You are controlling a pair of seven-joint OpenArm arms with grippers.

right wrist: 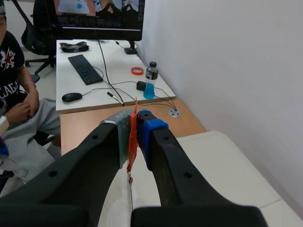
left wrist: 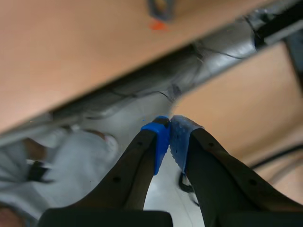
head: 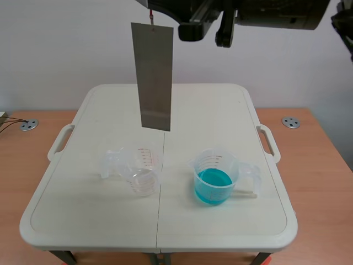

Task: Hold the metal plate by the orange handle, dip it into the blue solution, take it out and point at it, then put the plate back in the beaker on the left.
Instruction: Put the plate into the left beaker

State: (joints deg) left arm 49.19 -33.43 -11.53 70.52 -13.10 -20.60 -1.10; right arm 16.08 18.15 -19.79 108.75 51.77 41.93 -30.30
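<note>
- One step apparently done: metal plate [head: 154, 77] aloft, orange handle [right wrist: 133, 144] pinched in right tool [right wrist: 135, 125].
- Left tool [left wrist: 169, 135] closed, empty.
- Seemingly left: blue solution [head: 213, 186] dip, pointing, return to beaker [head: 138, 161].

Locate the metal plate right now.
Scene view: metal plate hangs in the air left of centre, on the side of the empty beaker, orange handle pinched in the right claw.

The metal plate [head: 154, 77] was dull, brushed grey metal, matt and smooth. Its orange handle [right wrist: 133, 137] was a thin, slightly glossy strip. The left beaker [head: 144, 160] and right beaker [head: 216, 165] were clear, shiny plastic. The table [head: 220, 110] was matt cream plastic on a wood-grain desk [head: 325, 160]. The left gripper [left wrist: 169, 124] had pads [left wrist: 160, 139] of dotted blue rubber
</note>
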